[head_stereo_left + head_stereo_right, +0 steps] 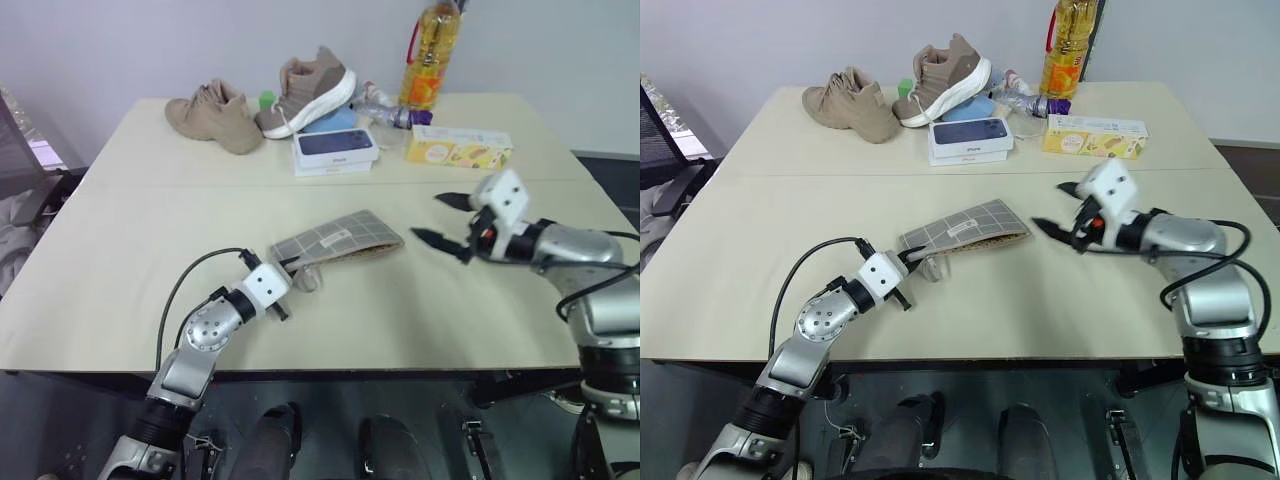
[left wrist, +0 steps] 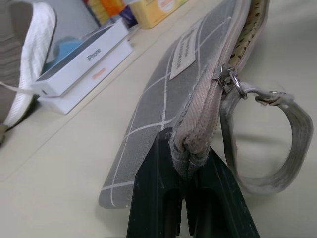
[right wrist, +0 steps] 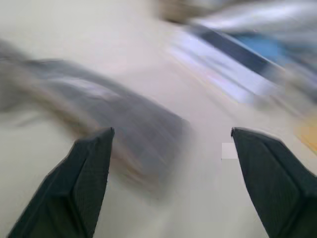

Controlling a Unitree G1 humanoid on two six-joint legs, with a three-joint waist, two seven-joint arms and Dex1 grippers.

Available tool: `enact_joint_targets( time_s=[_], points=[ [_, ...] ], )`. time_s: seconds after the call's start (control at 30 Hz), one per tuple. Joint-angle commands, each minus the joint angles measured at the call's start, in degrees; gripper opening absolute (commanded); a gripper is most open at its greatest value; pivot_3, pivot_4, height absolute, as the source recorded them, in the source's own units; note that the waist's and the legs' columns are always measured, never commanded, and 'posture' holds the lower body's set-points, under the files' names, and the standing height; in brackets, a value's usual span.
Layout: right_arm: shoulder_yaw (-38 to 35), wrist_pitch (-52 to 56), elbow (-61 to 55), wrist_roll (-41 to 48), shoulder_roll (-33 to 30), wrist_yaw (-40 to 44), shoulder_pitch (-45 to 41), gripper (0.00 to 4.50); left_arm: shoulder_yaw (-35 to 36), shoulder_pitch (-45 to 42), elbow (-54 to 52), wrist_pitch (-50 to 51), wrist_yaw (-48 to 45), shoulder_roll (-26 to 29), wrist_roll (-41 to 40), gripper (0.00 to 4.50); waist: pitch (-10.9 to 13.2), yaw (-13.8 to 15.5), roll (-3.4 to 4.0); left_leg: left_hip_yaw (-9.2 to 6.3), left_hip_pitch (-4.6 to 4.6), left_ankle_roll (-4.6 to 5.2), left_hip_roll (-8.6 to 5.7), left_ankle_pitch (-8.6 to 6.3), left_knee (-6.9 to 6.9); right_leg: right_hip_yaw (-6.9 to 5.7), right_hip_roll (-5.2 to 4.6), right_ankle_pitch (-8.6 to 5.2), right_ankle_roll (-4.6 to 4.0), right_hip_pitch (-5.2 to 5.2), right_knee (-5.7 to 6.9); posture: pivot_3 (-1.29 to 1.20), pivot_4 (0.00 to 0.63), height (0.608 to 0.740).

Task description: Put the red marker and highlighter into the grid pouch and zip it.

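Observation:
The grid pouch (image 1: 340,240), grey with white lines, lies mid-table. My left gripper (image 1: 288,266) is shut on its near end; in the left wrist view the two black fingers (image 2: 153,198) pinch the seam below the ring zipper pull (image 2: 227,82) and a grey strap loop (image 2: 277,144). Beyond the pull, the pouch gapes and tan lining (image 2: 252,20) shows. My right gripper (image 1: 432,218) hovers open just right of the pouch's far end, nothing between its fingers; its wrist view is blurred, with the pouch (image 3: 124,114) ahead. The red marker and highlighter are out of view.
At the table's back stand two tan shoes (image 1: 215,115) (image 1: 310,90), a small green thing (image 1: 267,99), a white phone box (image 1: 335,148), a yellow carton (image 1: 458,148), an oil bottle (image 1: 432,50) and a lying plastic bottle (image 1: 385,112). Bare table (image 1: 120,260) surrounds the pouch.

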Motion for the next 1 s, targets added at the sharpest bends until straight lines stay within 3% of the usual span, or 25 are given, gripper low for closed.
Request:
enact_joint_targets(
  time_s=[0.03,0.17,0.53,0.63,0.8,0.83,1.0],
  points=[
    [-5.36,6.84,7.96,-2.29,0.37,-11.36,-2.70,4.49,-0.43,-1.13,0.59,0.10,1.96,-0.85,1.46,0.00,0.00,0.01,0.00,0.00,-0.01,0.00,0.00,0.00,-0.01,0.00,0.00,0.01,-0.01,-0.02,0.00,0.00,0.150,0.738],
    [-5.18,8.11,11.26,-8.34,2.72,-24.75,-3.31,4.49,-0.91,-1.52,1.18,0.22,3.08,-2.39,2.00,0.00,-0.01,-0.18,0.01,0.03,-0.02,0.01,0.01,0.01,-0.11,0.01,0.00,0.02,0.05,-0.13,0.08,0.00,0.150,0.738],
    [-13.50,21.56,15.79,-7.63,14.44,-43.97,-9.07,4.49,-1.92,-2.44,1.90,-0.07,3.78,-3.96,2.18,0.00,-0.02,-0.08,0.04,0.04,-0.01,0.03,-0.01,0.02,-0.02,0.01,0.03,0.03,0.07,-0.06,0.13,0.00,0.150,0.738],
    [-14.97,23.40,15.35,-6.45,15.91,-45.10,-9.41,3.62,-1.76,-2.33,1.64,0.00,3.91,-3.90,2.14,0.00,-0.02,-0.12,0.04,0.03,-0.01,0.03,-0.02,0.02,-0.02,0.01,0.03,0.03,0.07,-0.04,0.13,0.00,0.150,0.738],
    [-15.17,23.24,14.47,-5.34,16.64,-45.34,-9.74,1.07,-1.55,-2.02,1.45,-0.05,3.99,-3.60,2.07,0.00,-0.03,-0.14,0.05,0.03,0.01,0.04,-0.01,0.02,-0.01,0.00,0.05,0.03,0.08,-0.01,0.13,0.00,0.150,0.738],
    [-14.88,22.87,14.26,-5.28,16.62,-45.11,-9.76,0.86,-1.50,-2.01,1.44,-0.04,4.00,-3.54,2.07,0.00,-0.03,-0.15,0.05,0.03,0.01,0.04,-0.01,0.03,-0.01,0.00,0.06,0.03,0.08,-0.01,0.13,0.00,0.150,0.738],
    [-3.55,13.45,7.04,-6.65,11.69,-31.73,-6.55,0.88,-0.08,-2.62,1.58,0.71,4.63,-3.53,1.05,0.00,-0.02,-0.44,0.07,0.04,0.01,0.04,-0.01,0.03,-0.03,0.00,0.07,0.02,0.09,-0.05,0.14,0.00,0.150,0.738]
  ],
)
